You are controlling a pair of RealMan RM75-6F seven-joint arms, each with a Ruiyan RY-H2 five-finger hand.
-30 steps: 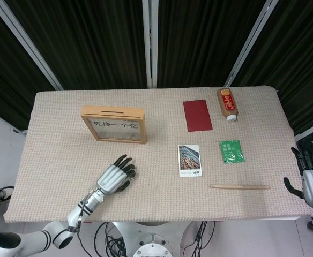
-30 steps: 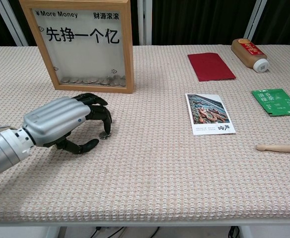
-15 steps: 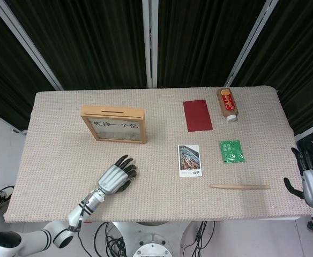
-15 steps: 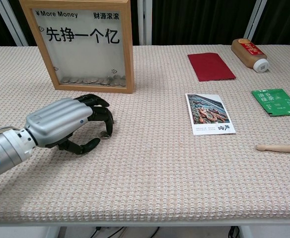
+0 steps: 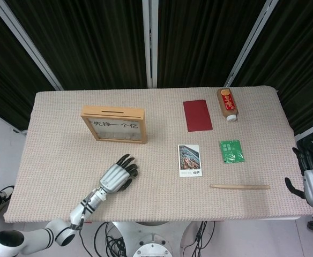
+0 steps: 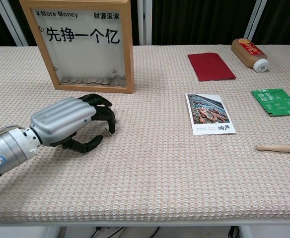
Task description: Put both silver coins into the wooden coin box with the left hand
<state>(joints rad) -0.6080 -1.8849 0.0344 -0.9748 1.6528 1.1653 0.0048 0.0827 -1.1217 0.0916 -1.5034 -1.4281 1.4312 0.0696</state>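
Note:
The wooden coin box [image 5: 113, 124] stands upright at the back left, its glass front [image 6: 85, 47] showing several coins along the bottom. My left hand [image 6: 70, 124] lies just in front of it, palm down, with its dark fingers [image 6: 108, 120] arched onto the cloth and the thumb apart beneath them. In the head view this left hand [image 5: 118, 175] has its fingers spread. A silver coin shows on the cloth, tipped on edge at the index fingertip. My right hand [image 5: 312, 179] hangs off the table's right edge, fingers apart and holding nothing.
A picture card [image 6: 209, 113] lies mid-table, a red card [image 6: 211, 66] behind it, and a brown bottle [image 6: 250, 54] on its side at the back right. A green packet [image 6: 276, 101] and a wooden stick [image 6: 280, 148] lie at the right.
My left hand has crept forward and right, and its index fingertip now tips up the small silver coin that lay beside it. The right hand has not moved.

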